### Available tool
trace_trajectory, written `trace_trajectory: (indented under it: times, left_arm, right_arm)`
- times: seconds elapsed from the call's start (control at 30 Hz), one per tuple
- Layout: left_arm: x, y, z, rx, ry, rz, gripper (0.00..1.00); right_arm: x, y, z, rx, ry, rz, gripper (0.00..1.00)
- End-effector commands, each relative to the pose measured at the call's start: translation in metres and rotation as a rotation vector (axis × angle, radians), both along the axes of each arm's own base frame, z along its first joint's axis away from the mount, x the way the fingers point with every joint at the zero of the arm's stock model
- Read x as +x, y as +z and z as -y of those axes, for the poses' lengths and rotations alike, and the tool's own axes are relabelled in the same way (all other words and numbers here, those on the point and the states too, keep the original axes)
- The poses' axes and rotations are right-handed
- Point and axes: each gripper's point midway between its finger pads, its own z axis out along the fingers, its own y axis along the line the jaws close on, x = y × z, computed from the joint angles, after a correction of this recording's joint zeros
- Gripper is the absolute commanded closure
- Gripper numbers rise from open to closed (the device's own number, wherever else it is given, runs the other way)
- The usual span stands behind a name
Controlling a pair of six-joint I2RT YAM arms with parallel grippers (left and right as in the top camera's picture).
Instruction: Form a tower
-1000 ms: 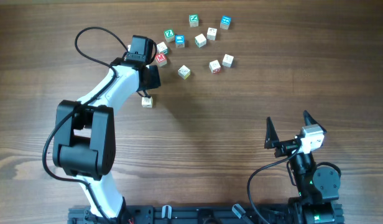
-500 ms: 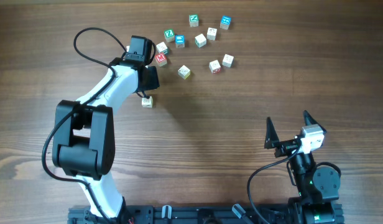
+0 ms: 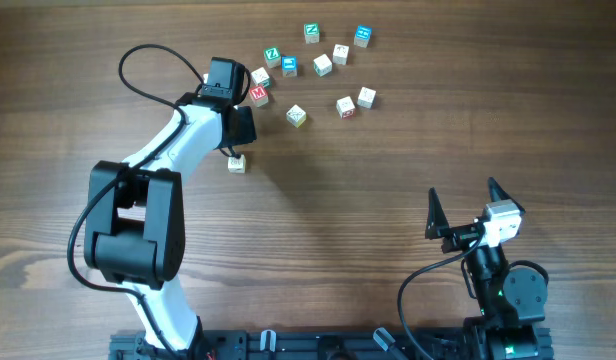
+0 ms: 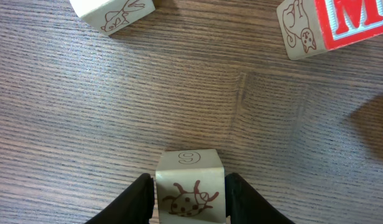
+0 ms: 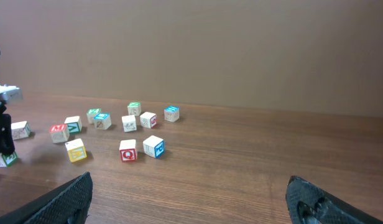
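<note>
The left arm (image 3: 178,140) reaches far forward, its wrist bent down. The left gripper (image 4: 190,202) has both fingers (image 4: 138,202) against the sides of a cube (image 4: 189,158) and seems to clamp it. The right arm (image 3: 503,285) sits folded at the near edge, and the right gripper (image 3: 462,190) has its jaws spread wide.

Thirteen small printed cubes (image 5: 127,150), two robot arms (image 3: 178,150), one wooden table (image 3: 388,180).

Before me, the cream cube (image 4: 190,193) bears a brown spotted beetle; the neighbouring cube (image 4: 356,20) shows a white M on red.
</note>
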Motion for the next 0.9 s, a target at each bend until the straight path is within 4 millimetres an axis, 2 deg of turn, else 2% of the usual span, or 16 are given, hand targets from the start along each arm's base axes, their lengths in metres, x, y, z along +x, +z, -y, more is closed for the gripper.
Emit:
trace_trajectory:
  times: [0.0, 0.03, 0.1, 0.6, 0.87]
  left_arm:
    - [-0.003, -0.0083, -0.006, 0.02, 0.012, -0.019, 0.68]
    - [-0.003, -0.0083, -0.006, 0.02, 0.012, -0.019, 0.72]
    - [-0.003, -0.0083, -0.006, 0.02, 0.012, -0.019, 0.71]
    - [-0.0031, -0.0084, -0.0059, 0.02, 0.011, -0.02, 0.53]
    - [-0.0032, -0.0085, -0.0059, 0.02, 0.012, -0.02, 0.54]
  right_arm:
    - [-0.0004, 0.0014, -0.0018, -0.013, 0.012, 0.009, 0.0]
    - [-0.0004, 0.0014, -0.0018, -0.013, 0.012, 0.009, 0.0]
    - [-0.0004, 0.0014, -0.0019, -0.013, 0.013, 0.009, 0.0]
    - [-0.0004, 0.0014, -0.0019, -0.013, 0.013, 0.009, 0.0]
    - [-0.0004, 0.0013, -0.0018, -0.013, 0.012, 0.009, 0.0]
